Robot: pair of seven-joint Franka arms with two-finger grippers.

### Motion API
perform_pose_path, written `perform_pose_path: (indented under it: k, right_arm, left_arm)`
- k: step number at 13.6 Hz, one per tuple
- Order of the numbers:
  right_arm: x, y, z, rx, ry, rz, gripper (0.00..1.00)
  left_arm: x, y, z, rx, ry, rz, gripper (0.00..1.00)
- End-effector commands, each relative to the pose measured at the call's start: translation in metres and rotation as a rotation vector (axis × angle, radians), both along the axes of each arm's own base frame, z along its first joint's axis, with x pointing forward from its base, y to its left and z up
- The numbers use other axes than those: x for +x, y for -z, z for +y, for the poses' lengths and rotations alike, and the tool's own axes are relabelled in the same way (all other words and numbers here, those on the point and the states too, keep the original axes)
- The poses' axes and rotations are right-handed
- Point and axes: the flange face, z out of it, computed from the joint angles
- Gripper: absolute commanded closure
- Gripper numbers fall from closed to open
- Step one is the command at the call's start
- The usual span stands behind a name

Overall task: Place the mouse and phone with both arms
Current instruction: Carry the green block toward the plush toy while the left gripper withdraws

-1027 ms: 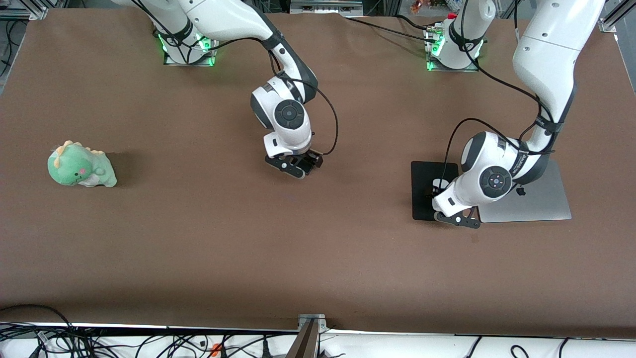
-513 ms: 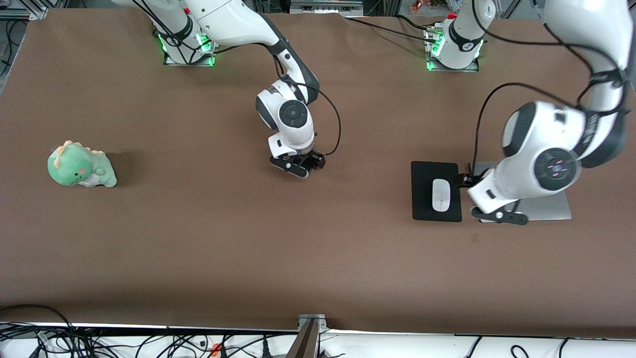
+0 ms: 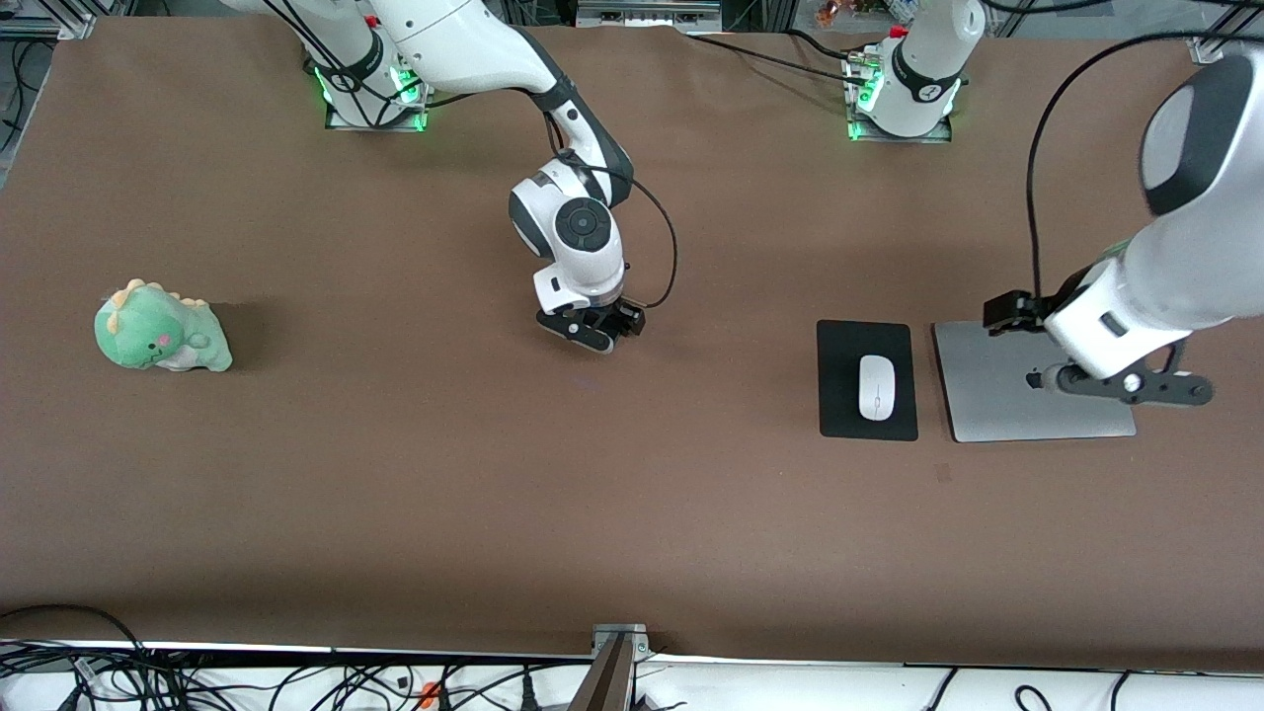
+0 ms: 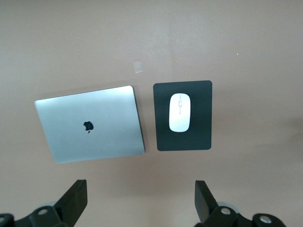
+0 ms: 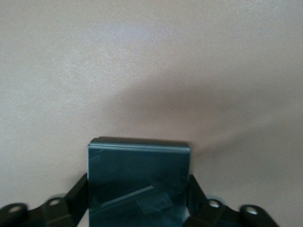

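From the front I see the mouse lying on the black pad beside the laptop, toward the left arm's end of the desk. The left claw hangs over the laptop. The right claw is low at mid-desk, broad bare surface around it. A plush dinosaur sits near the right arm's end.

My left wrist view shows that claw spread wide, empty, above laptop, pad and mouse.

My right wrist view has the right claw clamped on the phone's side edges.
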Motion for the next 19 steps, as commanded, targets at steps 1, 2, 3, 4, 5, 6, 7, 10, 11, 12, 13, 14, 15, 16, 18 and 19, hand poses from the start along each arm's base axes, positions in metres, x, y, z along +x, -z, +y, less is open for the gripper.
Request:
perform_pose_path:
  k: [1,2,3,4,5,6,7,10,11,12,13,14,15,16,18,19]
  right_arm:
    - [0.006,0.001,-0.005,-0.012,-0.031,-0.023,0.73]
    - [0.011,-0.004,-0.008,-0.02,-0.066,-0.008,0.81]
    - [0.023,-0.014,-0.015,-0.034,-0.098,0.021,0.86]
    - [0.039,-0.03,-0.023,-0.043,-0.129,0.046,0.89]
    - [0.058,-0.046,-0.038,-0.047,-0.145,0.069,0.89]
    - [0.079,-0.06,-0.057,-0.048,-0.168,0.091,0.89]
    - [0.098,-0.078,-0.078,-0.037,-0.203,0.105,0.89]
    - [0.152,-0.101,-0.159,0.014,-0.335,0.108,0.9]
    - [0.166,-0.101,-0.188,0.028,-0.384,0.108,0.9]
    - [0.178,-0.101,-0.219,0.032,-0.423,0.104,0.91]
    - [0.187,-0.1,-0.25,0.032,-0.452,0.108,0.91]
    - [0.194,-0.098,-0.278,0.036,-0.48,0.121,0.91]
    - [0.198,-0.094,-0.311,0.041,-0.499,0.144,0.91]
    - [0.197,-0.089,-0.344,0.049,-0.502,0.161,0.91]
    - [0.19,-0.088,-0.4,0.064,-0.499,0.181,0.91]
    - [0.186,-0.09,-0.421,0.071,-0.501,0.185,0.91]
  left_arm:
    - [-0.031,-0.04,0.015,-0.004,-0.012,0.011,0.0]
    - [-0.032,-0.042,0.019,-0.011,-0.014,0.01,0.0]
    - [-0.034,-0.041,0.032,-0.052,-0.04,0.01,0.0]
    - [-0.045,-0.041,0.037,-0.068,-0.055,0.012,0.0]
    - [-0.052,-0.043,0.049,-0.057,-0.082,-0.035,0.0]
    - [-0.062,-0.039,0.05,-0.049,-0.087,-0.082,0.0]
    - [-0.068,-0.038,0.052,-0.046,-0.093,-0.132,0.0]
    - [-0.085,-0.04,0.048,-0.03,-0.076,-0.15,0.0]
    - [-0.085,-0.039,0.045,-0.03,-0.071,-0.142,0.0]
    - [-0.083,-0.038,0.047,-0.037,-0.076,-0.14,0.0]
    - [-0.083,-0.038,0.048,-0.037,-0.078,-0.14,0.0]
    - [-0.083,-0.04,0.047,-0.038,-0.076,-0.143,0.0]
    - [-0.084,-0.04,0.047,-0.037,-0.076,-0.14,0.0]
    - [-0.084,-0.04,0.047,-0.037,-0.075,-0.138,0.0]
    - [-0.084,-0.04,0.048,-0.039,-0.078,-0.14,0.0]
    - [-0.083,-0.039,0.048,-0.04,-0.078,-0.138,0.0]
